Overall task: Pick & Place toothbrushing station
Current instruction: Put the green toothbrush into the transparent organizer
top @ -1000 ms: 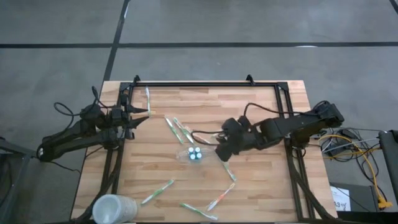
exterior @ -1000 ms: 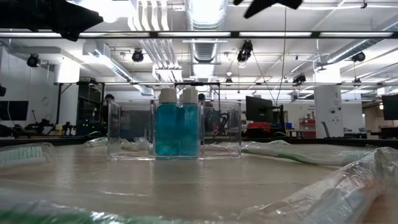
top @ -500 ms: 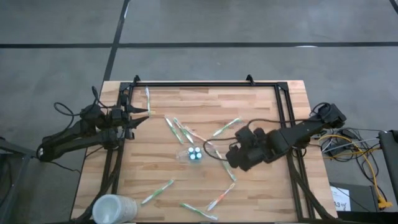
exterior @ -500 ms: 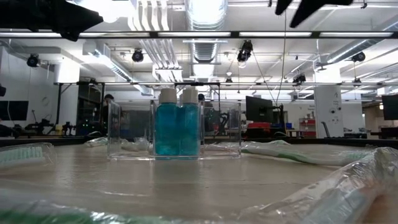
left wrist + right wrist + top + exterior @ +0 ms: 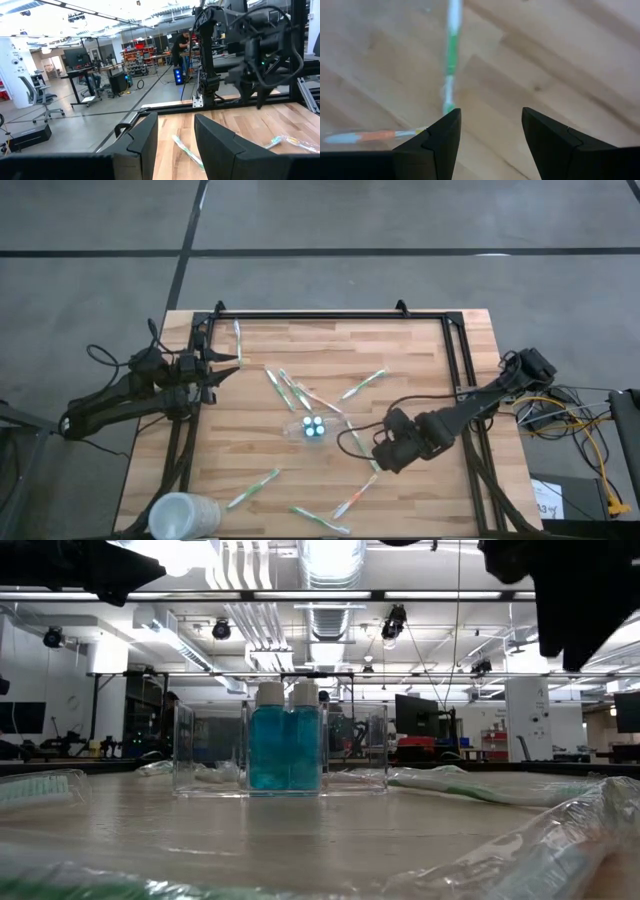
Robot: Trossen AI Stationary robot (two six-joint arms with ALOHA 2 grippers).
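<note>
**Two open grippers, holder upright at mid-table**

The clear holder stands upright near the middle of the table. In the low view its long side runs left to right, with two blue tubes standing in it, white caps up. Toothbrushes lie scattered around it, pointing various ways. The right gripper hangs just right of the holder, its fingers apart and empty above a green brush. The left gripper waits at the table's far-left edge, fingers apart, holding nothing.
</note>
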